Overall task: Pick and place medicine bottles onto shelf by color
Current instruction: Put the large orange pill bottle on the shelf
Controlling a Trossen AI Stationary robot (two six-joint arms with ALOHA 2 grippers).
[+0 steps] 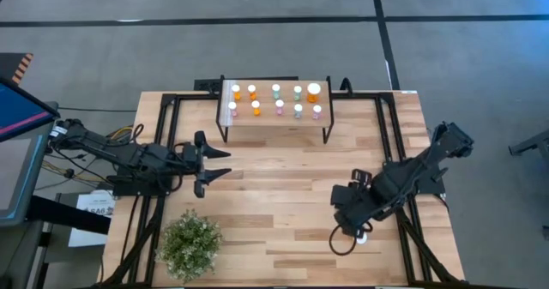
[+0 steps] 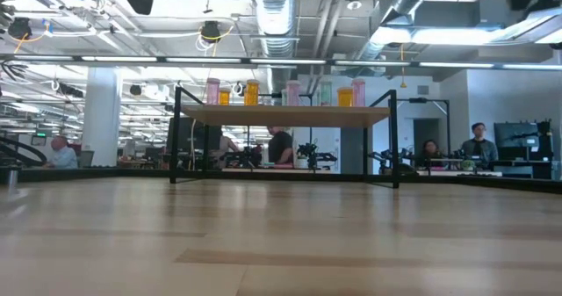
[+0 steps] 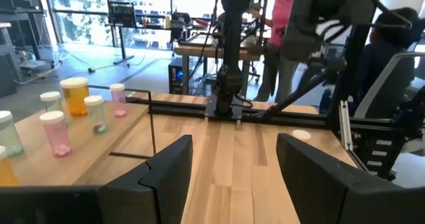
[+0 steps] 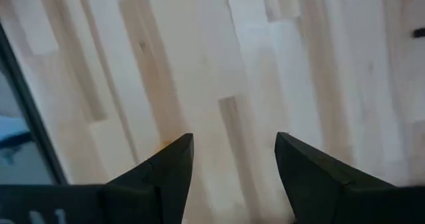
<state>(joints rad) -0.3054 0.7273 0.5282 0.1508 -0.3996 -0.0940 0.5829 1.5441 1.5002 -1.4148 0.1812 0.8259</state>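
Bottles (image 1: 276,99): ten, white-capped, orange, pink and pale green, standing in two rows on shelf (image 1: 322,99) at worktop's (image 1: 283,203) far edge. Left gripper (image 1: 214,164): fingers apart, empty, over worktop's left side, well clear of shelf. Right gripper (image 1: 345,210): fingers apart, empty, well above right front. Plant (image 1: 190,243): front left corner.

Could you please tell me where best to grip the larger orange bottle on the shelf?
Probably by its white cap, coming straight down: the larger orange cylindrical bottle stands upright at the light-wood shelf end, a small pink bottle close beside it.
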